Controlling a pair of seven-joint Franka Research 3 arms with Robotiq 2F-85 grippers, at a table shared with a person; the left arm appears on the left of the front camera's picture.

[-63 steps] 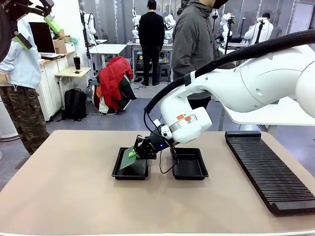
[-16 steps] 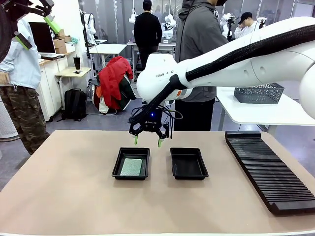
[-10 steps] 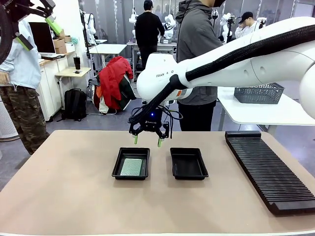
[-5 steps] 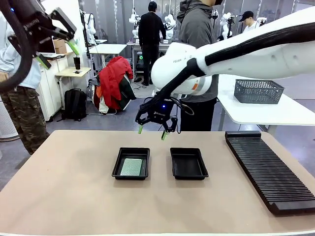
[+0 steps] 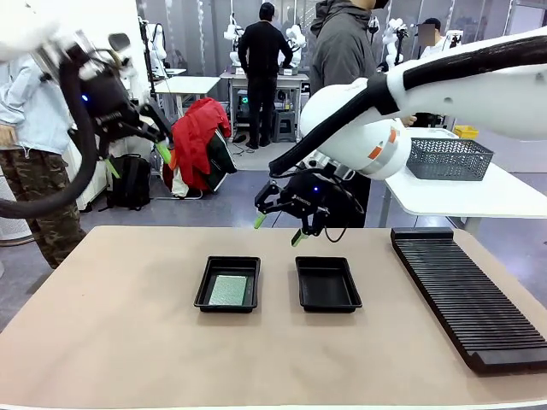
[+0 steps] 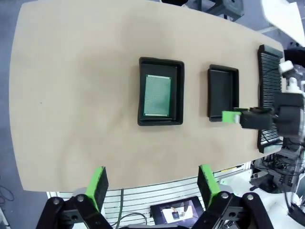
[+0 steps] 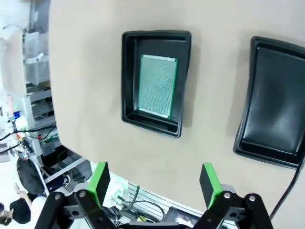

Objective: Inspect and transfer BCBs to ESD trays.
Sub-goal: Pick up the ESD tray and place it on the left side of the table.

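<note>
BCB point(image 5: 229, 289) lies flat, green face up, in the left tray point(image 5: 202, 295), whose rim keeps it from sliding; the right tray point(image 5: 329, 287) sits bare, likely for the next board. Left end effector point(image 5: 137, 160) and right end effector point(image 5: 278, 229) hang released, empty, above the surface point(image 5: 102, 342).

BCB point(image 5: 228, 289) in left ESD tray point(image 5: 203, 294)

two ESD trays point(image 5: 202, 293) point(image 5: 328, 286), one BCB point(image 5: 227, 289), one rack point(image 5: 470, 295)
</note>
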